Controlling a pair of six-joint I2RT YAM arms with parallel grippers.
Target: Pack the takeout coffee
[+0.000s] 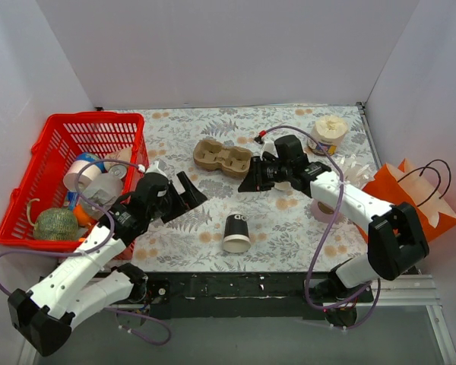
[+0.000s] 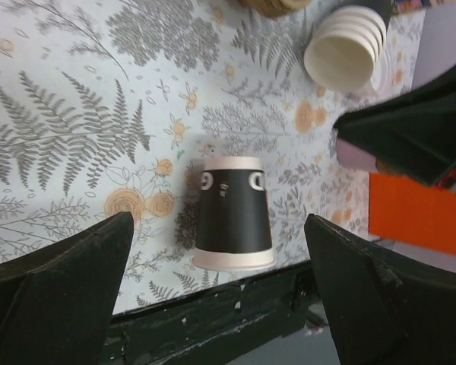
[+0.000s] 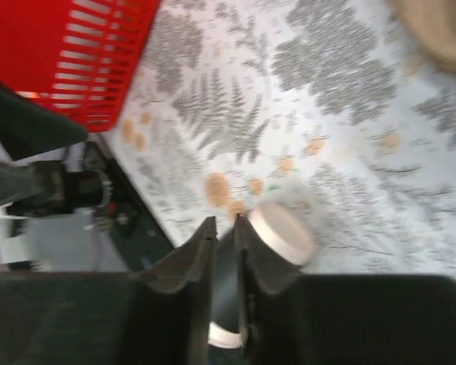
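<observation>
The takeout coffee [image 1: 236,230] lies on its side near the table's front edge. Its body is black with cream bands at both ends, and the wide end faces the edge. In the left wrist view the takeout coffee [image 2: 233,213] shows beyond and between the fingers of my left gripper [image 2: 219,228]. That left gripper [image 1: 184,199] is wide open, a little left of the cup and apart from it. My right gripper [image 1: 249,182] hovers above and behind the cup. In the blurred right wrist view the right gripper [image 3: 222,222] has its fingers parted by a narrow slit with nothing gripped. The cup's white end [image 3: 283,232] shows past them.
A red basket [image 1: 91,118] of groceries stands at the left. A cardboard cup carrier [image 1: 223,157] sits mid-table behind the grippers. A stack of lidless cream cups [image 1: 330,128] [image 2: 348,49], a pink cup [image 1: 323,211] and an orange paper bag [image 1: 410,194] are at the right. The black front rail [image 2: 213,312] runs beside the coffee.
</observation>
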